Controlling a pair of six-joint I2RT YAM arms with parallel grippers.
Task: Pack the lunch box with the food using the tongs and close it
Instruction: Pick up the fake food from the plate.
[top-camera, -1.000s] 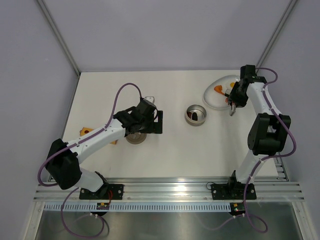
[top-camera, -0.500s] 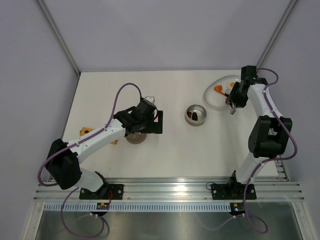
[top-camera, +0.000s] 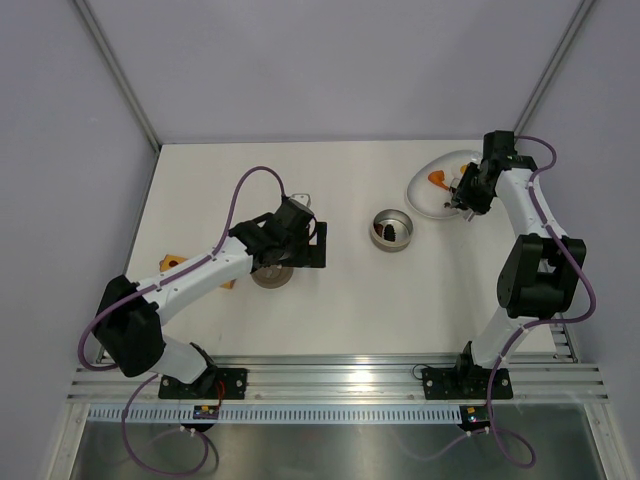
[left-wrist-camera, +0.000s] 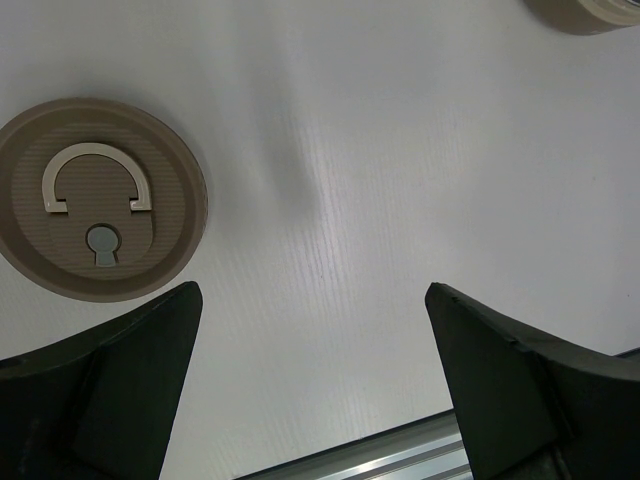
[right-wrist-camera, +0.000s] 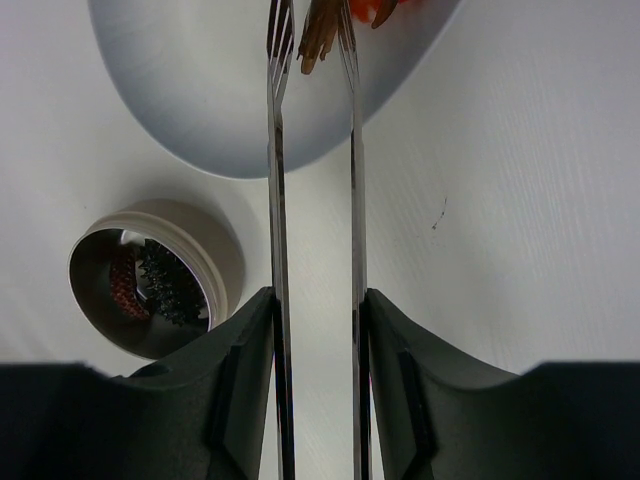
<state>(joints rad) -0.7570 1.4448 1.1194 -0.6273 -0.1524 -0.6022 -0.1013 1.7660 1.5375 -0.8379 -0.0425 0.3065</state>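
My right gripper (right-wrist-camera: 315, 300) is shut on the tongs (right-wrist-camera: 277, 200), whose two slim arms run forward to the white plate (right-wrist-camera: 200, 100). A brown piece of food (right-wrist-camera: 318, 30) lies between the tong tips, beside an orange piece (right-wrist-camera: 375, 10). The steel lunch box (right-wrist-camera: 215, 262) stands open to the left, with dark and red-brown food (right-wrist-camera: 150, 280) inside. From above, the right gripper (top-camera: 468, 192) hangs at the plate's (top-camera: 425, 195) right edge and the lunch box (top-camera: 391, 230) sits mid-table. My left gripper (left-wrist-camera: 310, 300) is open and holds nothing, with the brown-grey lid (left-wrist-camera: 100, 198) flat on the table to its left.
A flat orange-yellow block (top-camera: 170, 262) lies near the table's left edge, partly under the left arm. A small pale object (top-camera: 300, 197) sits behind the left gripper (top-camera: 300, 243). The aluminium rail (top-camera: 340, 375) runs along the near edge.
The right gripper has carried the tongs a little farther away, bringing the tips over the plate. The left arm has barely moved.
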